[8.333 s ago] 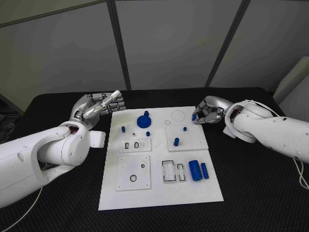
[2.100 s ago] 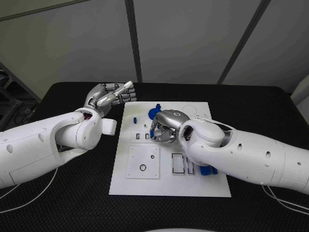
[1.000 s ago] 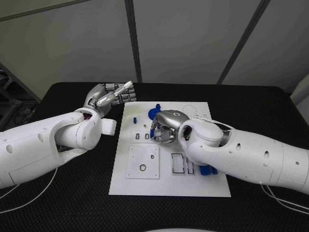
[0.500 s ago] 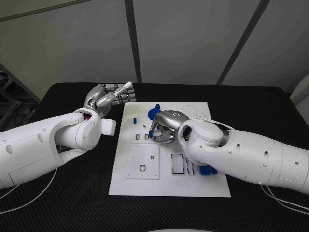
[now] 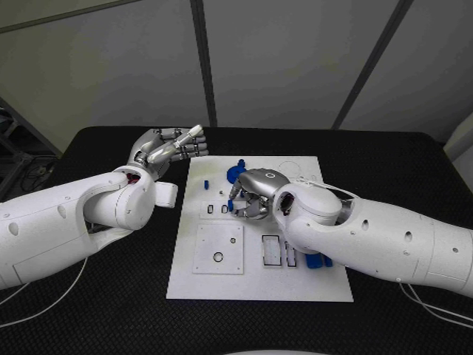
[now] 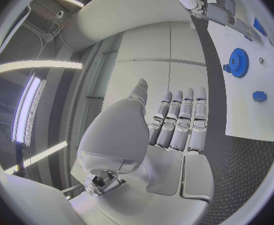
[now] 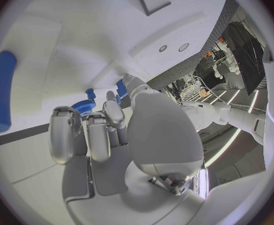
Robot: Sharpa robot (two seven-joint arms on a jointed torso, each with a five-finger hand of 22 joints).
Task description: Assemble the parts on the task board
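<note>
White task board (image 5: 301,285) carries a blue gear (image 5: 232,174); right hand (image 5: 253,194) fingers curl over it, grip unclear; left hand (image 5: 165,150) fingers straight, empty.

We find no readable text, labels, brands, numbers or signs anywhere: none on the task board (image 5: 260,289), the blue parts (image 5: 313,259), or either arm.

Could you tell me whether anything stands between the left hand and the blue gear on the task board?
Nothing visible does: the left hand hovers open beside the task board, with bare board between it and the blue gear.
</note>
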